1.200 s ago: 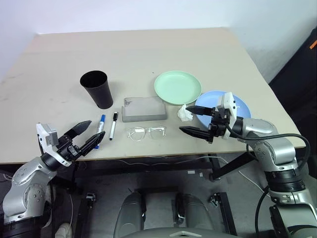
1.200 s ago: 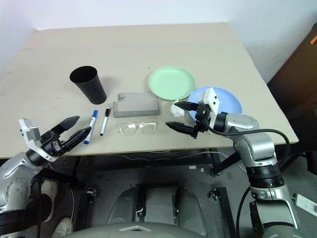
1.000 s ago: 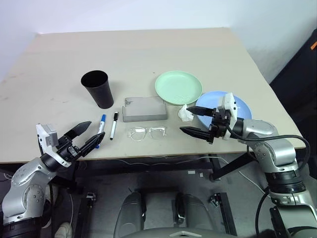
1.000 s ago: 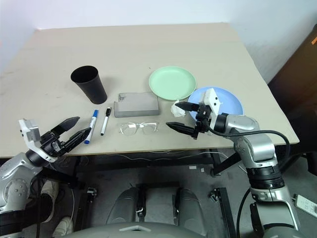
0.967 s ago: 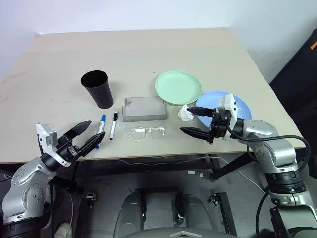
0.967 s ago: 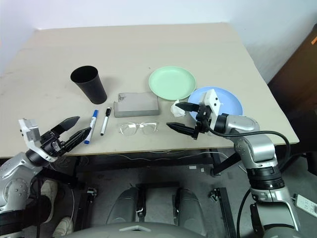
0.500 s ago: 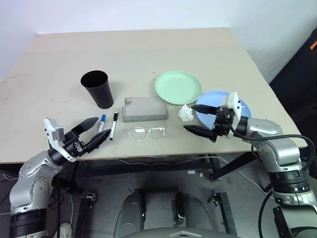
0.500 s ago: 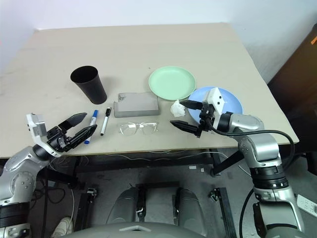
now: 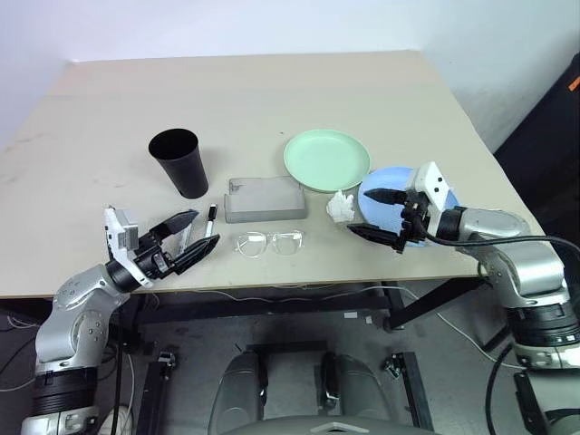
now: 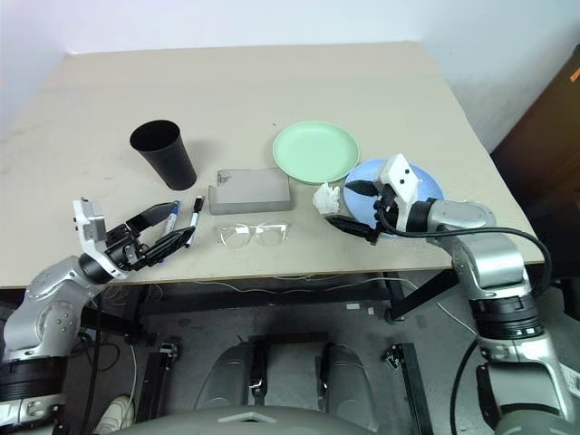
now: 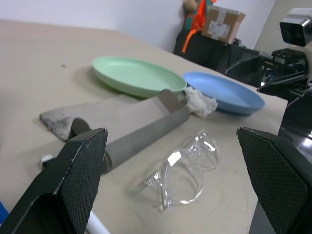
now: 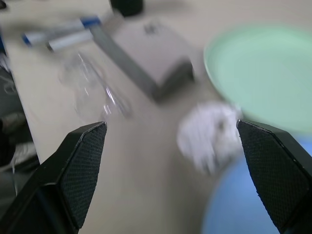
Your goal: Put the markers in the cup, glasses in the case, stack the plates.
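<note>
Nothing is done yet, we judge. Our left gripper (image 9: pixel 186 245) gapes empty over the markers (image 9: pixel 209 220) lying beside the cup (image 9: pixel 178 162). The glasses (image 9: pixel 267 242) sit before the case (image 9: pixel 263 198). The plates (image 9: pixel 326 159) are unstacked (tissue between); our right gripper (image 9: pixel 379 215) hovers wide at the blue one.

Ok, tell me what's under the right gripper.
The light blue plate lies under the open right gripper. The arm covers part of the plate's near edge, so that part can't be checked.
</note>
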You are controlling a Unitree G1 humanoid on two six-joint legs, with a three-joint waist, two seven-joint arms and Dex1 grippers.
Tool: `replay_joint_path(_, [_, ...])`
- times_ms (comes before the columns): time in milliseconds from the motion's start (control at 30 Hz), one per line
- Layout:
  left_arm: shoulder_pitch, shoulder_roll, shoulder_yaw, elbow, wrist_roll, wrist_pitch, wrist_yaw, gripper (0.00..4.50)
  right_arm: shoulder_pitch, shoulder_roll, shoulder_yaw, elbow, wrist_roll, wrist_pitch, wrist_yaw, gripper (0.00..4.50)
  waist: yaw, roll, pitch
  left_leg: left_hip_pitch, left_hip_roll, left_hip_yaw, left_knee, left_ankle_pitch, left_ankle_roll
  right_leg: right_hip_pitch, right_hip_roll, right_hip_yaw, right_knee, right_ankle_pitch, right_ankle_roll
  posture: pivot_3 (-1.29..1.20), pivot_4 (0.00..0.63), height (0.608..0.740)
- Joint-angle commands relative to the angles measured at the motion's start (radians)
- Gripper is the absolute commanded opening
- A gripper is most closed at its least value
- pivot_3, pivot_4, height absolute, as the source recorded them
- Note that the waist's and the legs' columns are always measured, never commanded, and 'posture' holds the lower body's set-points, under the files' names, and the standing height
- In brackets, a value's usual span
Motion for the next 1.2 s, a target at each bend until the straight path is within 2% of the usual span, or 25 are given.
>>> replay_joint_path(33, [-0.022, -0.013, -0.005, -0.013, -0.001, -0.012, 0.002, 4.45, 0.007, -0.032, -0.006, -0.066, 0.012, 0.063, -0.005, 4.50, 0.000, 0.000, 0.000, 0.000, 0.000, 0.000, 0.000, 0.000, 0.000, 0.000, 0.000, 0.000, 0.000, 0.000, 0.000, 0.00, 0.150, 0.738])
replay_joint_path(233, [-0.019, -0.016, -0.009, 0.001, 0.011, -0.015, -0.005, 4.45, 0.007, -0.057, 0.050, -0.032, -0.055, 0.130, -0.044, 4.50, -0.001, 0.000, 0.000, 0.001, 0.000, 0.000, 0.001, 0.000, 0.000, 0.000, 0.000, 0.000, 0.001, 0.000, 0.000, 0.00, 0.150, 0.738])
replay_joint_path(467, [-0.016, -0.013, -0.001, 0.009, 0.019, -0.023, -0.002, 4.45, -0.030, -0.041, 0.123, 0.069, -0.163, 0.124, -0.096, 4.50, 0.000, 0.000, 0.000, 0.000, 0.000, 0.000, 0.001, 0.000, 0.000, 0.000, 0.000, 0.000, 0.001, 0.000, 0.000, 0.00, 0.150, 0.738])
replay_joint_path(567, [-0.012, -0.017, 0.002, 0.003, 0.019, -0.025, 0.002, 4.50, -0.050, -0.045, 0.148, 0.104, -0.188, 0.134, -0.092, 3.89, -0.001, 0.000, 0.000, 0.000, 0.000, 0.000, 0.001, 0.000, 0.000, 0.000, 0.000, 0.000, 0.001, 0.000, 0.000, 0.00, 0.150, 0.738])
replay_joint_path(667, [-0.001, -0.018, 0.006, -0.004, 0.020, -0.026, 0.004, 4.50, -0.063, -0.050, 0.170, 0.131, -0.229, 0.125, -0.096, 2.93, -0.001, 0.000, 0.000, 0.001, 0.000, -0.001, 0.001, 0.000, 0.000, 0.000, 0.000, 0.000, 0.001, 0.000, 0.000, 0.00, 0.150, 0.738])
replay_joint_path(767, [0.011, -0.018, 0.010, -0.012, 0.019, -0.027, 0.006, 4.50, -0.075, -0.039, 0.168, 0.162, -0.253, 0.129, -0.113, 1.77, -0.001, -0.001, 0.000, 0.001, 0.000, -0.001, 0.001, 0.000, 0.000, 0.000, 0.000, 0.000, 0.001, 0.000, 0.000, 0.00, 0.150, 0.738])
replay_joint_path(967, [0.026, -0.018, 0.010, -0.017, 0.024, -0.029, 0.010, 4.50, -0.103, -0.053, 0.177, 0.168, -0.253, 0.155, -0.079, 0.09, -0.006, -0.002, -0.001, 0.003, 0.000, -0.001, 0.003, 0.000, 0.000, 0.000, -0.001, -0.001, -0.002, 0.000, 0.000, 0.00, 0.150, 0.738])
replay_joint_path(1133, [0.023, -0.017, 0.014, -0.013, 0.020, -0.027, 0.010, 4.50, -0.135, -0.063, 0.171, 0.228, -0.281, 0.138, -0.081, 0.02, -0.015, 0.001, -0.001, 0.001, 0.004, -0.001, 0.002, 0.000, 0.000, 0.005, 0.002, -0.004, -0.013, 0.002, -0.001, 0.00, 0.150, 0.738])
replay_joint_path(1167, [0.021, -0.017, 0.016, -0.012, 0.018, -0.027, 0.011, 4.50, -0.149, -0.065, 0.162, 0.241, -0.279, 0.142, -0.082, 0.02, -0.017, 0.004, -0.002, 0.000, 0.010, -0.001, 0.001, 0.000, 0.000, 0.005, 0.008, -0.005, -0.024, 0.011, -0.001, 0.00, 0.150, 0.738])
replay_joint_path(1200, [0.020, -0.017, 0.017, -0.013, 0.016, -0.027, 0.012, 4.50, -0.162, -0.069, 0.156, 0.254, -0.280, 0.148, -0.083, 0.02, -0.017, 0.011, -0.006, -0.004, 0.018, 0.000, -0.001, 0.000, 0.000, 0.011, 0.014, -0.006, -0.040, 0.031, 0.000, 0.00, 0.150, 0.738])
